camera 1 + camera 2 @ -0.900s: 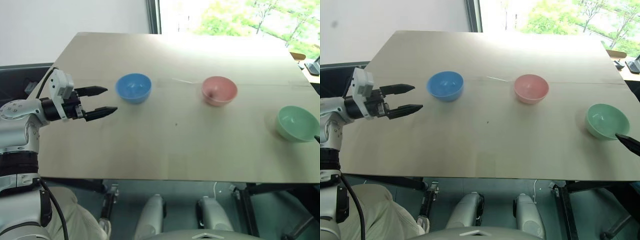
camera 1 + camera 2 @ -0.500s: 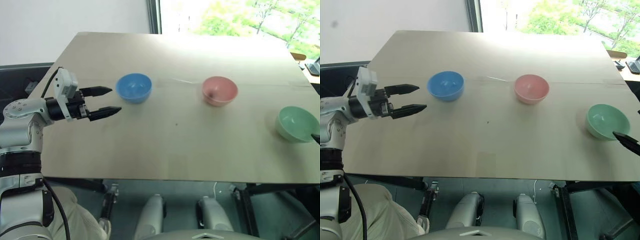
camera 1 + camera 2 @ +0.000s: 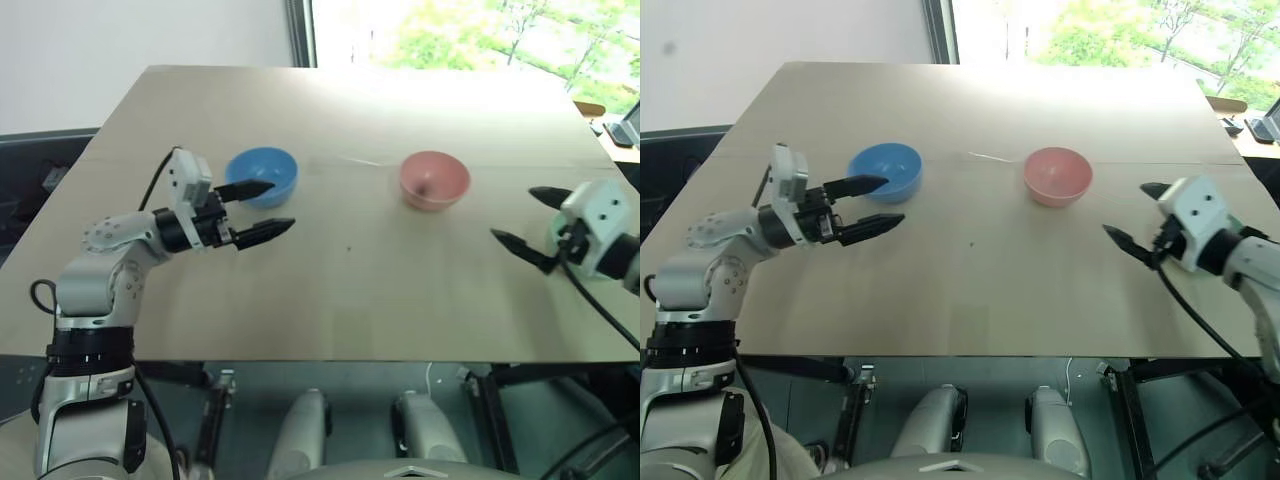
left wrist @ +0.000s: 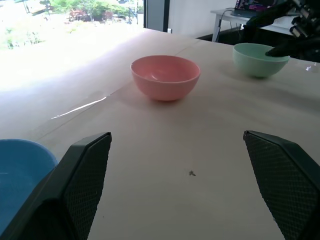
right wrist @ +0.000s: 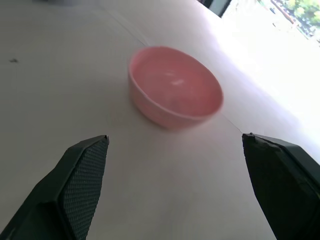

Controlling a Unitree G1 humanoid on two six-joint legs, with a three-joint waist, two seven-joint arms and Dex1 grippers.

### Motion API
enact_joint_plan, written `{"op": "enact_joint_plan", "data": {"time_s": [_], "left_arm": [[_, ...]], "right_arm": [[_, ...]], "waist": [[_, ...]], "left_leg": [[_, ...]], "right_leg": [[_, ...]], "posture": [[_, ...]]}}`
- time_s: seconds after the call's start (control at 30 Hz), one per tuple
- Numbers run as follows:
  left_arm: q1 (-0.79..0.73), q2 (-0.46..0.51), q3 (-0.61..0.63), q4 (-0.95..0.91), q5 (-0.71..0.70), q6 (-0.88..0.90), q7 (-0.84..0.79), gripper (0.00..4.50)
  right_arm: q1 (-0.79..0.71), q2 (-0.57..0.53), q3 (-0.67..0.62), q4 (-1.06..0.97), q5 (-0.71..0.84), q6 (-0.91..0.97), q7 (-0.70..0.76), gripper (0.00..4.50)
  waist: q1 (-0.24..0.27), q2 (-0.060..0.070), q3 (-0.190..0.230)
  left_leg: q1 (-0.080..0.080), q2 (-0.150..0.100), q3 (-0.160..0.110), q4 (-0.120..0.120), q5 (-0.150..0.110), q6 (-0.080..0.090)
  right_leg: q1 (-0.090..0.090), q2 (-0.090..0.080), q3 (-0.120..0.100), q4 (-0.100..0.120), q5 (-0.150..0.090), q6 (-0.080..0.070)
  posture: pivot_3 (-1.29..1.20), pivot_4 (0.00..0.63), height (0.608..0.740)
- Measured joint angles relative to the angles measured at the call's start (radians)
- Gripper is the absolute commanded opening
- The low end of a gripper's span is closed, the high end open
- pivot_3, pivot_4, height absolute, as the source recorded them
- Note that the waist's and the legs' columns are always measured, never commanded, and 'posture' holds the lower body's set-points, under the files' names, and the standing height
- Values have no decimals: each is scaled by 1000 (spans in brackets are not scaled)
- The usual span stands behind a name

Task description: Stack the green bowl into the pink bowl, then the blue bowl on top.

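Bowls sit apart on the table (image 3: 330, 120): in the head views the blue bowl (image 3: 262, 176) lies just beyond the left gripper (image 3: 262, 209), spread wide and empty; the pink bowl (image 3: 434, 180) is between both grippers. Left wrist view: green bowl (image 4: 260, 59) beside the right gripper (image 4: 275, 31). Right wrist view: jaws wide, pink bowl ahead.

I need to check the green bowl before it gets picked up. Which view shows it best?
The left wrist view: the green bowl stands whole on the table, far right, a dark gripper finger crossing its rim. In the head views the right gripper covers it.
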Motion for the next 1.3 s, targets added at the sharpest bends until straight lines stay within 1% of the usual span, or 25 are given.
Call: {"op": "enact_joint_plan", "data": {"time_s": [0.13, 0.17, 0.23, 0.3, 0.47, 0.6, 0.77, 0.87, 1.03, 1.1, 1.13, 1.2, 1.3], "left_arm": [[26, -7, 14, -36, -9, 8, 37, 4472], [37, -42, 24, -59, -12, 8, 78, 4472], [47, -56, 25, -78, -20, 8, 94, 4472], [68, -105, 25, -106, -18, 1, 145, 4472], [108, -187, -23, -130, -7, -4, 217, 4472], [115, -218, -67, -158, 8, -16, 237, 4472], [116, -227, -70, -166, 21, -40, 259, 4472], [119, -239, -79, -166, 41, -63, 278, 4472], [134, -262, -115, -179, 65, -78, 304, 4472], [142, -270, -123, -187, 70, -86, 311, 4500], [146, -279, -127, -188, 72, -94, 314, 4500], [156, -278, -127, -189, 73, -105, 321, 4500], [164, -275, -127, -196, 81, -116, 320, 4500]], "right_arm": [[-103, 33, 99, 66, -63, -45, -5, 4500], [-172, 57, 158, 138, -118, -88, -10, 4500], [-195, 70, 184, 164, -142, -110, -12, 4500], [-274, 114, 240, 263, -203, -156, -27, 4500], [-365, 176, 331, 435, -320, -245, -69, 4500], [-427, 214, 361, 541, -378, -293, -97, 4500], [-460, 224, 368, 641, -426, -353, -112, 4500], [-480, 248, 373, 715, -451, -388, -129, 4500], [-516, 277, 378, 810, -483, -439, -149, 4500], [-534, 286, 384, 844, -490, -451, -149, 3973], [-549, 292, 390, 872, -492, -455, -143, 3805], [-563, 300, 393, 898, -491, -463, -124, 3078], [-569, 306, 393, 915, -484, -468, -87, 1850]], "waist": [[-1, 0, 0], [-4, 0, 0], [-2, 0, 0], [-4, 0, 0], [-4, 0, 0], [-4, 0, 0], [-5, 0, 0], [-7, 0, 0], [-9, 0, 0], [-10, 0, 0], [-10, 0, 0], [-10, 0, 0], [-10, 0, 0]], "left_leg": [[0, 0, 0, 0, 0, 0], [0, 0, 1, 0, 0, 0], [0, 0, -1, 0, 0, 0], [1, -1, 0, 0, 0, 0], [0, -1, 0, 0, 0, 0], [0, -2, 0, 0, 0, 0], [0, -2, 0, 0, 0, 0], [0, -2, 1, 0, 0, 0], [0, -2, 1, 0, 0, 0], [1, -2, 1, 0, 0, 0], [1, -2, 1, 0, 0, 0], [1, -2, 1, 0, 0, 0], [1, -2, 1, 0, 0, 0]], "right_leg": [[0, 0, 0, 0, 0, 0], [0, -1, 0, 0, 0, 0], [0, -1, -1, 1, 0, 0], [0, -1, 0, 1, 0, 0], [-1, -1, 0, 2, 0, 0], [-1, -2, 0, 2, 0, 0], [-1, -2, 0, 2, 0, 0], [-1, -2, 0, 2, 0, 0], [-1, -2, 0, 2, 0, 0], [-1, -2, 1, 2, 0, 0], [-1, -2, 1, 3, 0, 0], [-1, -2, 1, 3, 0, 0], [-1, -2, 1, 2, 0, 0]], "posture": [[0, 150, 740], [0, 150, 740], [0, 150, 740], [0, 150, 740], [0, 150, 740], [0, 150, 740], [0, 150, 740], [0, 150, 740], [0, 150, 740], [0, 150, 740], [0, 150, 740], [0, 150, 740], [0, 150, 740]]}}
